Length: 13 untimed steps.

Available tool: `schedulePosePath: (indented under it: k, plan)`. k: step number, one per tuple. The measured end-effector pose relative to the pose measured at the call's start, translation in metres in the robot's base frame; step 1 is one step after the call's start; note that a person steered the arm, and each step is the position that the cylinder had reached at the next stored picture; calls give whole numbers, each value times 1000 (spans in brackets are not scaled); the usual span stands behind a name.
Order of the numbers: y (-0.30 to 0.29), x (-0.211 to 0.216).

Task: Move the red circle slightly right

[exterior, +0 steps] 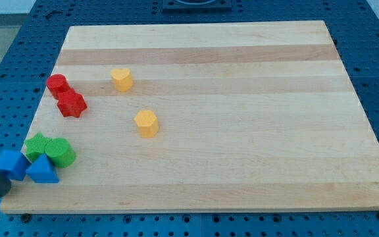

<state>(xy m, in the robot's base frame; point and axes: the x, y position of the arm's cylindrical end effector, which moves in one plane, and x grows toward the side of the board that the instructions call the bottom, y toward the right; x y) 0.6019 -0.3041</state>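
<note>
The red circle sits near the board's left edge, touching the red star just below and to its right. My tip shows as a dark blurred rod at the view's bottom left corner, at the board's left front corner. It is right beside the blue block and far below the red circle. The yellow heart lies to the right of the red circle with open wood between them.
A yellow hexagon lies left of centre. A green star, a green circle and a blue triangle cluster with the blue block at bottom left. The wooden board rests on a blue perforated table.
</note>
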Motion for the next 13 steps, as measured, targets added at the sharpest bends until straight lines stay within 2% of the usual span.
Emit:
schedulePosePath:
  k: [1,3,7,9,10,11,12,13]
  plan:
    - [0,7]
    - [39,16]
    - [135,-3]
    - [244,-80]
    - [257,-127]
    - [267,-208]
    - [232,-285]
    - [159,-329]
